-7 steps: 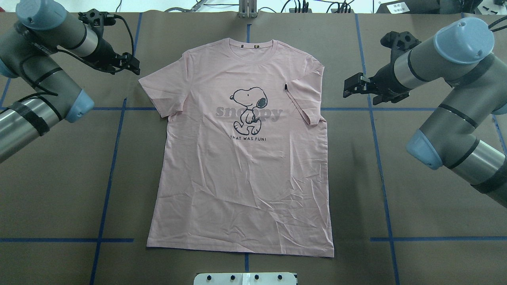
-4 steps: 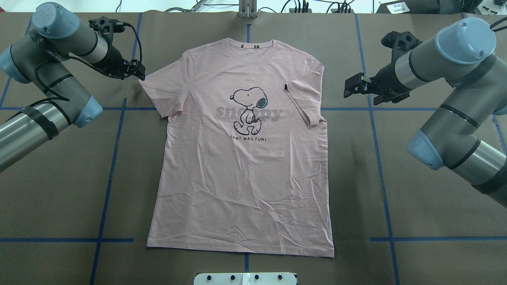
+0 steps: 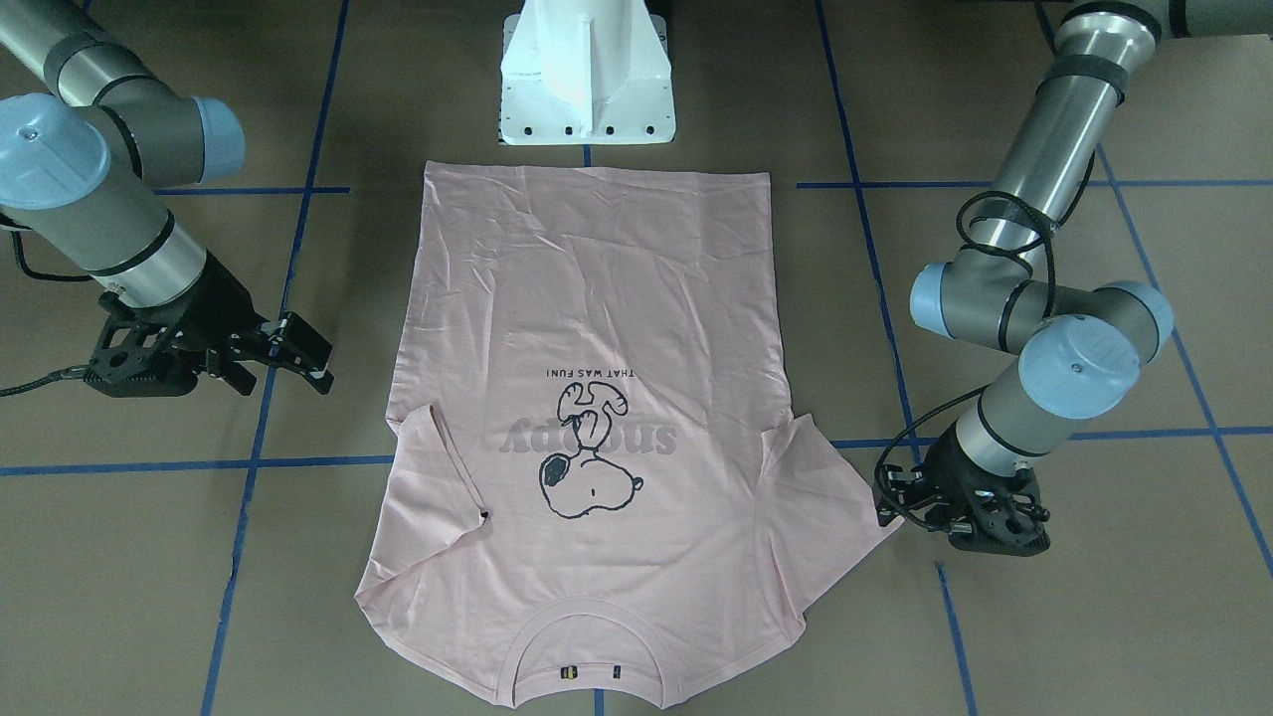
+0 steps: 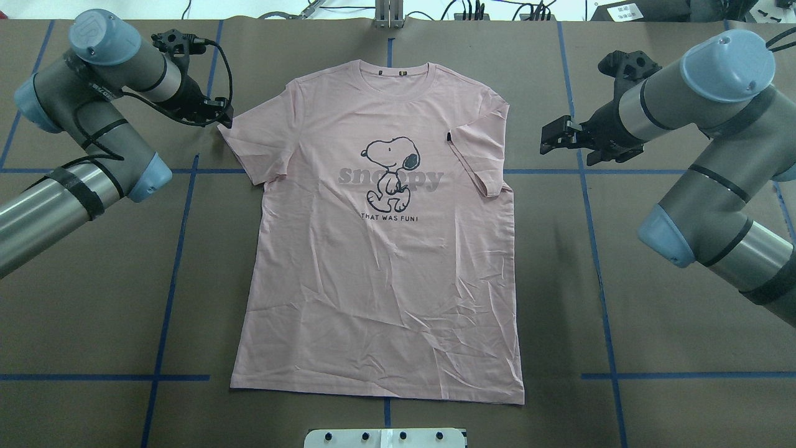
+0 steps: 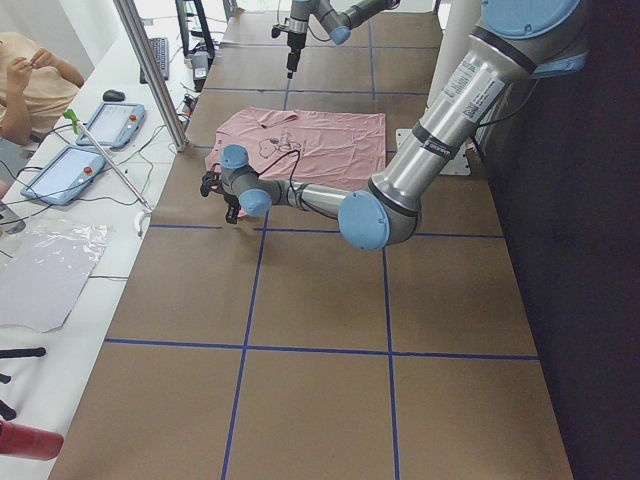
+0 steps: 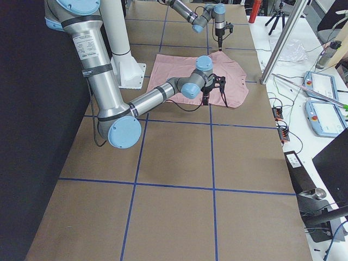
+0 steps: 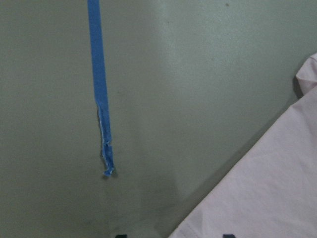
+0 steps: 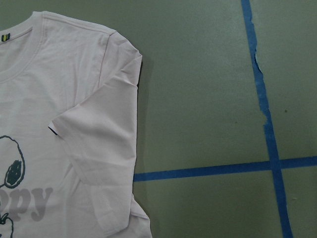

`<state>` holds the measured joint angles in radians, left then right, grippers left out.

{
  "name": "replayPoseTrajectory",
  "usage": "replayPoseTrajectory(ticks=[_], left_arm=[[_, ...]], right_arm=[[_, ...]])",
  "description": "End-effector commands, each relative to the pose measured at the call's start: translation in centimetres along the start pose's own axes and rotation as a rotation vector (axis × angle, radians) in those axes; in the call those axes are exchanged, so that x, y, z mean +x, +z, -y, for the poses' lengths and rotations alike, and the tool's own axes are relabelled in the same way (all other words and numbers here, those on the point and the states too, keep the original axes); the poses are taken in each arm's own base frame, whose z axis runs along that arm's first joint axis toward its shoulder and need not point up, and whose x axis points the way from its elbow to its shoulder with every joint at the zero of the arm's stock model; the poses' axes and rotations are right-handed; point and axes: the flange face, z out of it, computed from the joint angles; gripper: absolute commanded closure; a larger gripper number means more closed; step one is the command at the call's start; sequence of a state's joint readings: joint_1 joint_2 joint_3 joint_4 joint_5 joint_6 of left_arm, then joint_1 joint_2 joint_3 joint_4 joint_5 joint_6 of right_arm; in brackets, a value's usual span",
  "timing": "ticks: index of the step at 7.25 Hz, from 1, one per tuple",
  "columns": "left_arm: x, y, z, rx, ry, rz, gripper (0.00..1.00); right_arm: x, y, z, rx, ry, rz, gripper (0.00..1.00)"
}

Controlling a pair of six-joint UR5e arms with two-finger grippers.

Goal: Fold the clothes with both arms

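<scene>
My left tool (image 4: 224,117) sits in the upper left of the overhead view, low down at the tip of the spread sleeve (image 4: 249,146) of the T-shirt (image 4: 379,267). On its wrist camera I see two fingertips (image 7: 228,236) set apart at the bottom edge, with the sleeve's edge running in between them. It is open, with nothing gripped. My right tool (image 4: 551,135), in the upper right, is spread wide and empty. It stands clear of the cloth, with bare desk (image 4: 659,348) between it and the shirt's side edge.

The pink shirt lies flat and print up in the middle of the desk. Its collar (image 4: 393,76) is toward the top of the overhead view and its hem (image 4: 373,392) is near the bottom. The sleeve on the picture's right (image 4: 482,158) is folded in over the body, so that side runs nearly straight. Wide bare desk crossed by blue tape lines (image 4: 594,249) lies on both sides of the shirt.
</scene>
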<state>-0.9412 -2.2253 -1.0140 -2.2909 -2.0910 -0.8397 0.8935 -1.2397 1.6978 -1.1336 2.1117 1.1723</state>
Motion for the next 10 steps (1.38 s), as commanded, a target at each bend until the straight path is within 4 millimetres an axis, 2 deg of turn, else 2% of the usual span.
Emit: replayPoseTrajectory(ticks=[1, 2, 3, 4, 5, 6, 8, 9, 10], left_arm=[[0.5, 0.7, -0.3, -0.006, 0.006, 0.004, 0.42], [0.6, 0.7, -0.4, -0.008, 0.007, 0.002, 0.66], [0.7, 0.7, -0.4, -0.008, 0.006, 0.001, 1.00], [1.1, 0.4, -0.3, -0.004, 0.001, -0.003, 1.00], [2.5, -0.4, 0.4, 0.008, -0.043, -0.024, 1.00], [5.2, -2.7, 0.9, 0.032, -0.078, -0.063, 1.00], [9.5, -5.1, 1.5, 0.034, -0.416, -0.122, 1.00], [12.2, -4.3, 0.0, 0.017, -0.436, -0.140, 1.00], [16.5, -2.6, -0.5, 0.001, -0.379, -0.139, 1.00]], right_arm=[[0.0, 0.1, 0.0, -0.001, 0.000, -0.001, 0.00], [0.0, 0.0, 0.0, -0.001, -0.001, 0.001, 0.00], [-0.3, -0.1, 0.0, 0.002, 0.001, 0.004, 0.00], [-0.4, -0.2, 0.0, 0.002, 0.006, 0.007, 0.00], [-0.5, -0.2, 0.0, 0.003, 0.010, 0.007, 0.00], [-0.6, -0.2, 0.1, 0.003, 0.010, 0.007, 0.00], [-1.4, 0.0, -0.1, 0.002, 0.003, 0.012, 0.00], [-1.5, -0.1, -0.1, 0.003, 0.003, 0.015, 0.00], [-1.4, 0.1, 0.0, 0.002, 0.004, 0.011, 0.00]])
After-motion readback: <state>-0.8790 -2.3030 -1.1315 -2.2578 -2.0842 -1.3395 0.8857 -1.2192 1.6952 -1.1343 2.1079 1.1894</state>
